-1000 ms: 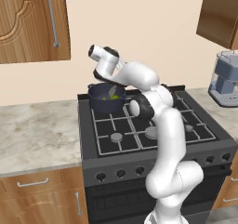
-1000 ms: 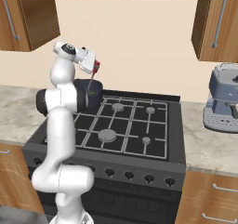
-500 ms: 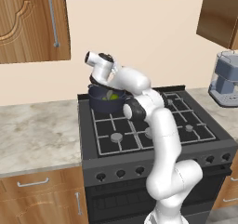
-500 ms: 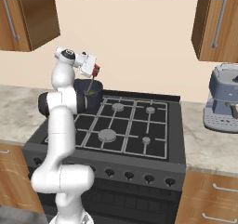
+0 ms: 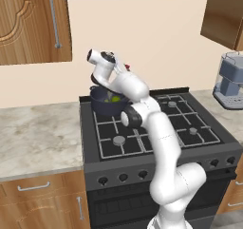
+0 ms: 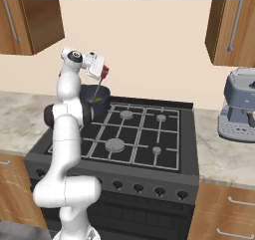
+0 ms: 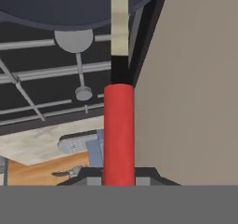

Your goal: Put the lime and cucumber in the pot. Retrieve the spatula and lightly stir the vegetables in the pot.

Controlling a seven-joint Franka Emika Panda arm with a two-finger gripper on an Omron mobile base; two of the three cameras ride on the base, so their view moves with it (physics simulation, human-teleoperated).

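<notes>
Navy-grey pot [image 5: 105, 102] sits on the back-left burner of the stove [image 5: 156, 133], close to the stove's rear edge by the wall. From my left base view I can see into it: a bright green lime [image 5: 115, 99] lies inside against the near-right wall, and a darker green shape beside it looks like the cucumber [image 5: 108, 98], though my arm covers most of it. In the right base view I get a sliver of bright green at the pot's rim [image 6: 98, 100].

My gripper [image 6: 102, 73] hangs above the pot's back-right edge, tilted, and its jaws are clamped narrow on the red handle of the spatula [image 6: 100, 86]. The spatula runs down from the jaws toward the pot, its thin metal shaft reaching the rim; I cannot tell whether the head touches the vegetables. In the hand view the red handle [image 7: 119, 135] rises straight up between the fingertips, then a dark neck and a pale metal strip that crosses the pot's dark rim [image 7: 69, 7]. The stove's other 5 burners carry nothing. A grey coffee machine [image 6: 239, 106] stands on the counter near its right end, well apart from the stove.
</notes>
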